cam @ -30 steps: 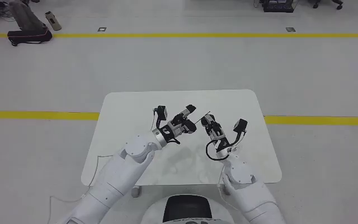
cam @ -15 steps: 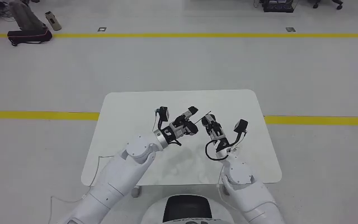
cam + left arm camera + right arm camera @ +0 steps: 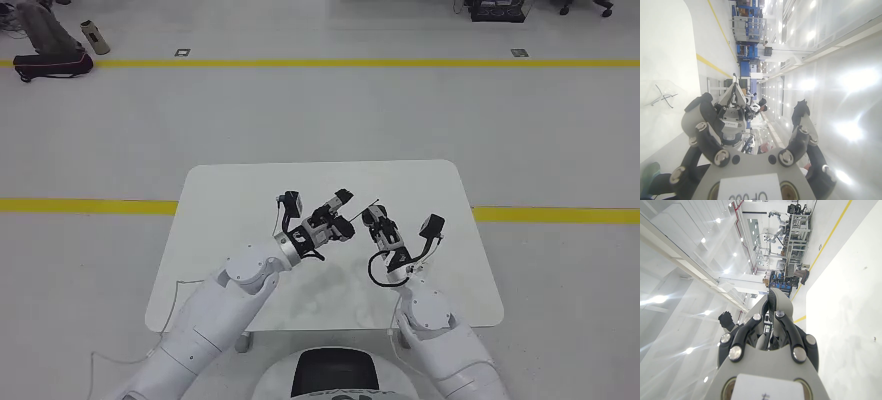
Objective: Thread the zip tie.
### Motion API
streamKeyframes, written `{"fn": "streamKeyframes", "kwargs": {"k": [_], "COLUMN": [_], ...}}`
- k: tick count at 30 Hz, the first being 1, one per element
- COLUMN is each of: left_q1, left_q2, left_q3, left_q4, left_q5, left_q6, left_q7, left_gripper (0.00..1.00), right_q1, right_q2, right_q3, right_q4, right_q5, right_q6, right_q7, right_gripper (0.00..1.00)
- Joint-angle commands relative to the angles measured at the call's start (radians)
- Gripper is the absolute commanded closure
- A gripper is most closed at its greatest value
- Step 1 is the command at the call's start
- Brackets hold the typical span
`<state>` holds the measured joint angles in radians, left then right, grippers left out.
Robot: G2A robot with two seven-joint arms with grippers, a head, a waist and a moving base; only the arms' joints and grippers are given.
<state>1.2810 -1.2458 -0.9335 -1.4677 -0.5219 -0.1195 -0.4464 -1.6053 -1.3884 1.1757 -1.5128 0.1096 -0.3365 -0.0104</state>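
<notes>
**Above the table's middle: tie pinched, second grasp pending**

Nearest the robot, above the middle of the table (image 3: 225, 215), the two grippers are held raised and facing each other. They are close together but not touching. The right gripper (image 3: 370, 216) is pressed fully closed, and a thin dark zip tie (image 3: 371, 204) is pinched between its pads. A short length is seen poking out beyond the tips toward the far side. Which end is the head cannot be told. The left gripper (image 3: 752, 106) is spread wide and nothing is held in it. From its wrist view, the right gripper's tips are seen framed between its fingers, apparently just beyond them rather than inside.

Farther off, on the table itself, a clear bag (image 3: 660, 94) with what look like a few dark ties in it is seen lying flat. It is well apart from both grippers.

The step in hand is judged to be the taking of the tie's free end by the left gripper. The strip could then be bent round and its tail fed into the head; no loop has been formed yet. For the next move, the open fingers would need to be brought around the protruding end and closed on it without the tie being knocked from the right pads. Fine alignment is called for, since the strip is thin and likely springy, and the slot is small.
</notes>
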Motion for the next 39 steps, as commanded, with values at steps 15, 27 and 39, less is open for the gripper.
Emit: {"fn": "streamKeyframes", "kwargs": {"k": [15,27,39], "left_q1": [0.010,0.014,0.014], "left_q2": [-0.001,0.000,0.001], "left_q3": [-0.002,0.001,0.006], "left_q4": [-0.017,-0.019,-0.018], "left_q5": [-0.012,0.005,0.014], "left_q6": [-0.011,0.002,0.020], "left_q7": [0.004,0.004,-0.007], "left_gripper": [0.27,0.70,0.83], "right_q1": [-0.021,-0.040,-0.051], "right_q2": [-0.002,-0.004,-0.009], "right_q3": [0.002,0.013,0.021], "right_q4": [-0.027,-0.052,-0.082], "right_q5": [0.009,0.008,0.010], "right_q6": [-0.004,-0.004,-0.004], "right_q7": [0.006,-0.002,-0.007], "right_gripper": [1.00,1.00,1.00]}}
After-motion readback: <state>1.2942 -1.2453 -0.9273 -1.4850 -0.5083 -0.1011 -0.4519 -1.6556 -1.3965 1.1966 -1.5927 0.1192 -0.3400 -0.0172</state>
